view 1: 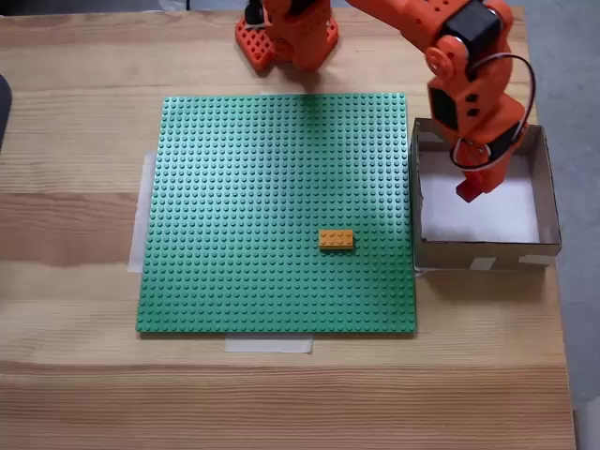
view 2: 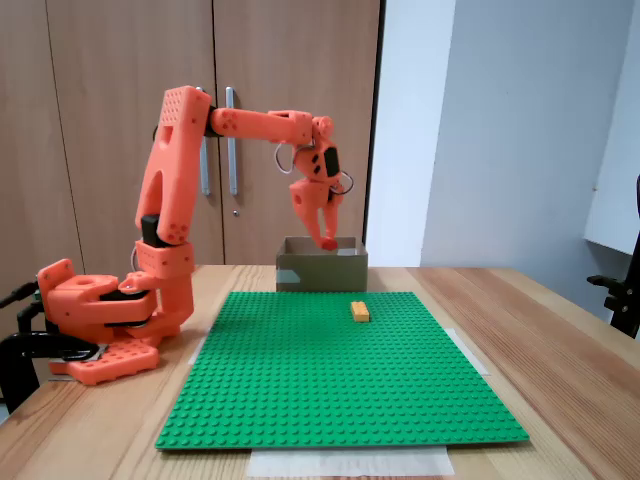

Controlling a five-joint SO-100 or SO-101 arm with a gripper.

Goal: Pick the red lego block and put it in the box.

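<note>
I see my tool [view 1: 472, 190] pinched closed on the red lego block [view 1: 469, 191], hanging above the box [view 1: 547, 202] interior. The block is too hidden to tell its long axis. At 9 o'clock, an orange-yellow brick [view 1: 337, 240] lies crosswise on the green baseplate [view 1: 234, 187].

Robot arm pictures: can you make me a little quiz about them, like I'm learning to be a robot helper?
1. True or false: the fingers hold the red brick above the box.
2. Where does the yellow brick lie? A) in the box B) on the green plate C) on the bare wood
3. How many bricks sit on the green plate?

Key: 1. True. 2. B. 3. One.
</note>
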